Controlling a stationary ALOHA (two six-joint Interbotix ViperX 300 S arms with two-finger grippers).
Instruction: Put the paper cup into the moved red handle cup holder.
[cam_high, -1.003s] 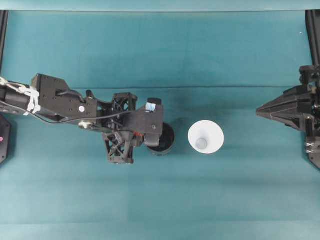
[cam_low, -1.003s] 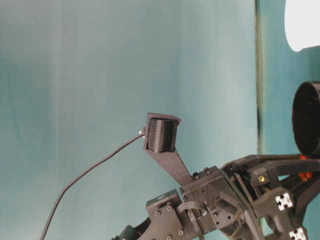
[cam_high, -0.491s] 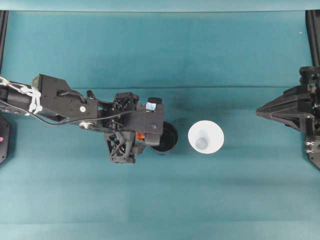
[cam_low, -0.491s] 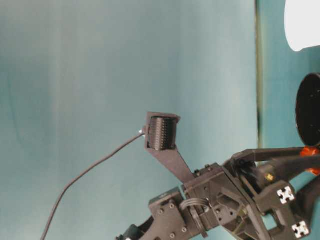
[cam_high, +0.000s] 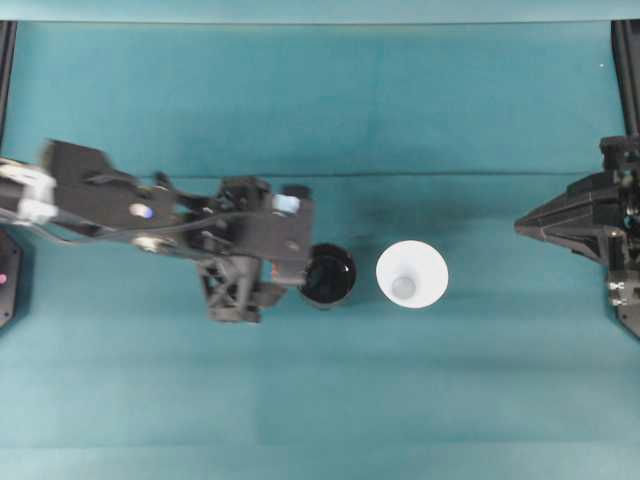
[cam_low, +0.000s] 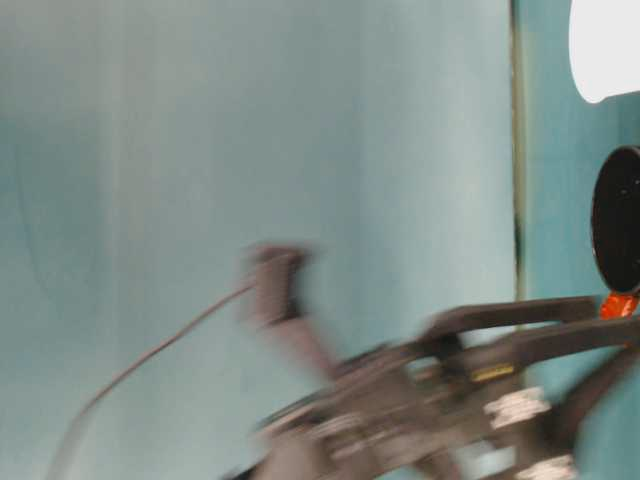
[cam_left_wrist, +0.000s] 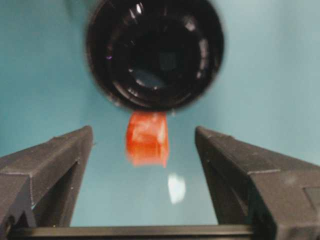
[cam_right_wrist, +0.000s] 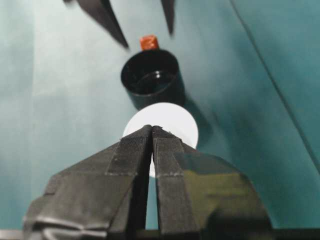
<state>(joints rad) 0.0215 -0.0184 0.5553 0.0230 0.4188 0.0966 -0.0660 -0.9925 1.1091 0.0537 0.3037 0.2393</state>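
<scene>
A: Logging status: holder (cam_high: 327, 277) stands upright on the table (cam_high: 320, 110), cup (cam_high: 411, 274) just beside it, empty, not touching. Cup not yet in the holder.

B: Grippers?

A: Left gripper (cam_left_wrist: 145, 150) spread wide, empty, fingers either side of the red handle (cam_left_wrist: 147, 138) without contact. Right gripper (cam_right_wrist: 151, 137) closed, empty, well apart at the table's right side, pointing at the cup.

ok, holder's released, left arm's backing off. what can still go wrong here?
1. The left gripper is open, but the holder's orange-red handle sits between its fingers; a sideways drift could drag the red handle cup holder.
2. The paper cup stands close beside the holder, so a grasp may bump the holder.
3. The right gripper is shut; it must open before reaching the cup.
</scene>
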